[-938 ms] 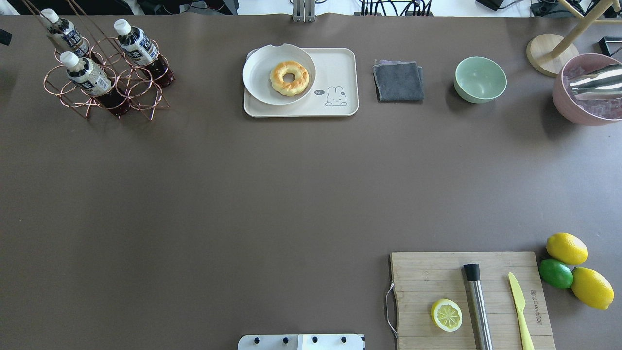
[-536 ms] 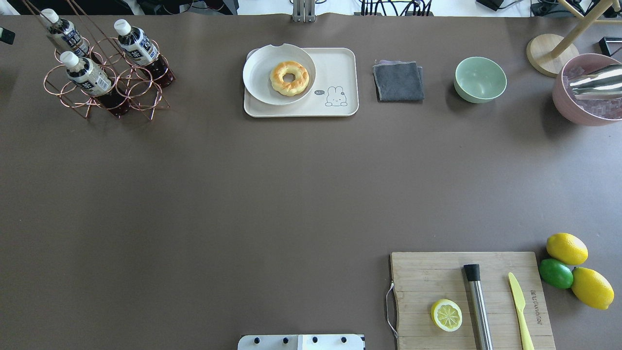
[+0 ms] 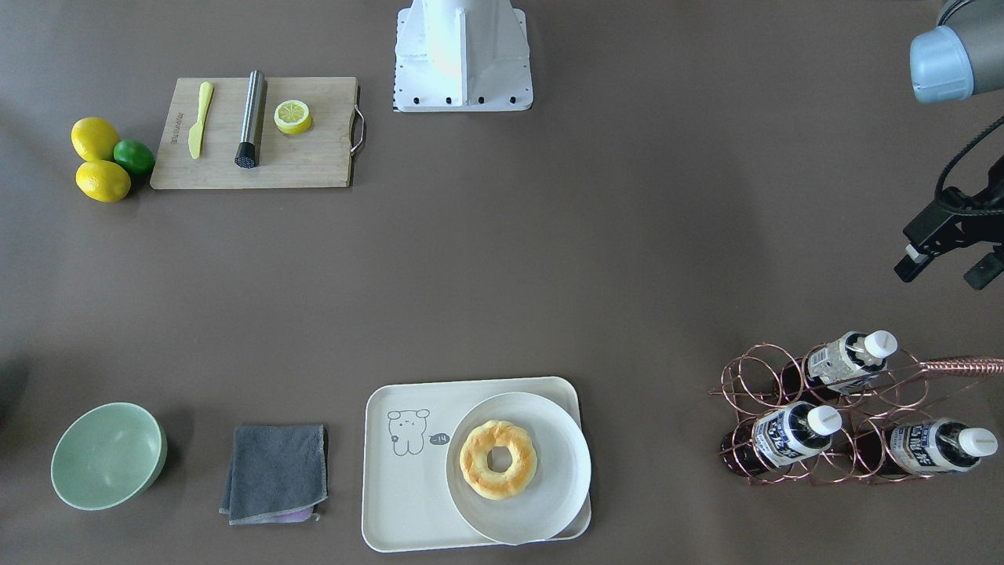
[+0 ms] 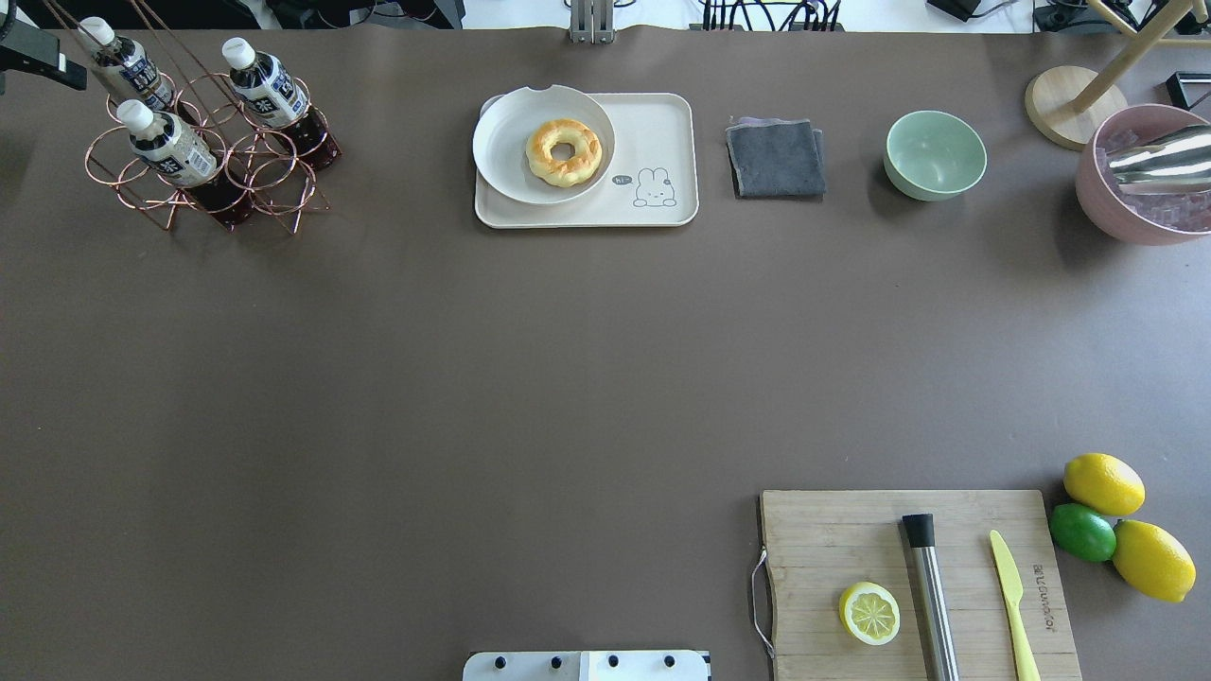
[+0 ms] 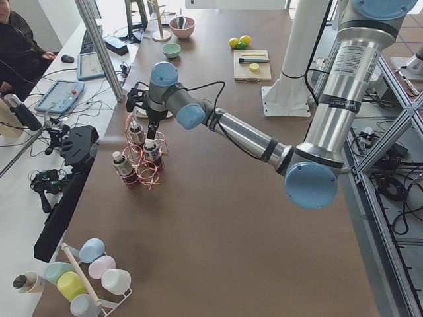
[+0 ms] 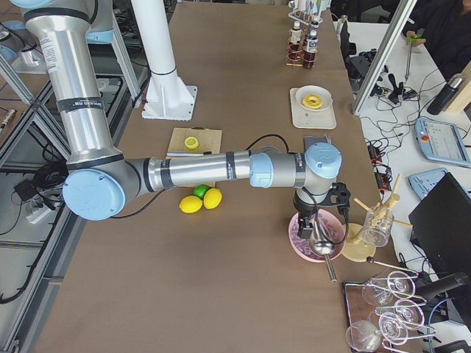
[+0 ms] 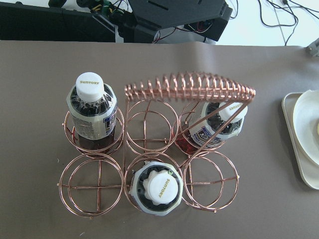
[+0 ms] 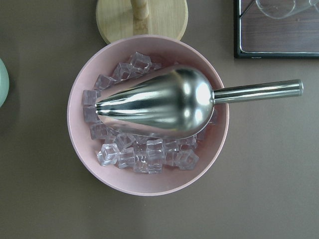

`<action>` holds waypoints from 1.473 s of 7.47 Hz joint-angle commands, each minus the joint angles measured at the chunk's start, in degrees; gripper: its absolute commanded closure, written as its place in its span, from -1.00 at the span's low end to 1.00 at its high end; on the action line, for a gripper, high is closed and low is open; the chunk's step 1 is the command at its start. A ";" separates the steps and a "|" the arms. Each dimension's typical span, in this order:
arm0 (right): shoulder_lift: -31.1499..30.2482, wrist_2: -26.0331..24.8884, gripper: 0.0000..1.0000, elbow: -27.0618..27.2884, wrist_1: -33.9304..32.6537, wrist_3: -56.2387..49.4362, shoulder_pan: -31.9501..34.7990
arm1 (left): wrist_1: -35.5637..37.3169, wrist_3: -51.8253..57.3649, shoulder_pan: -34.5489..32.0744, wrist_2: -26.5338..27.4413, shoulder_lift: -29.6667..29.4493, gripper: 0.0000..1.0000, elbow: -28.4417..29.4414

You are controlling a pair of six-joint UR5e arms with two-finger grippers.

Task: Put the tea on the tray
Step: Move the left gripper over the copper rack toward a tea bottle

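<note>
Left gripper: you now see more of it past the overhead view's left edge.
Gap to bottle rack: smaller than a second ago.

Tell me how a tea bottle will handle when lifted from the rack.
The tea bottle looks full of dark drink, so likely stiff and heavy for its size. Its ring in the wire rack fits closely, so a tilted pull might drag the rack. Tall and narrow, it could tip on the tray.
</note>
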 commanded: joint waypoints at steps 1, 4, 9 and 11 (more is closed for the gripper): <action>0.03 0.11 -1.00 0.02 0.00 0.06 -0.01 | 0.07 -1.49 4.91 11.41 0.08 -0.95 -0.16; 0.03 0.20 -1.00 0.02 0.00 0.06 -0.01 | -0.54 -1.31 8.34 11.61 0.17 -0.94 0.80; -0.15 0.29 -1.00 0.10 0.00 0.06 -0.01 | -5.11 6.85 9.41 12.76 -1.06 -0.74 6.52; -0.41 0.55 -1.00 0.37 0.00 0.06 0.07 | -4.94 6.86 9.33 12.76 -1.50 -0.57 6.78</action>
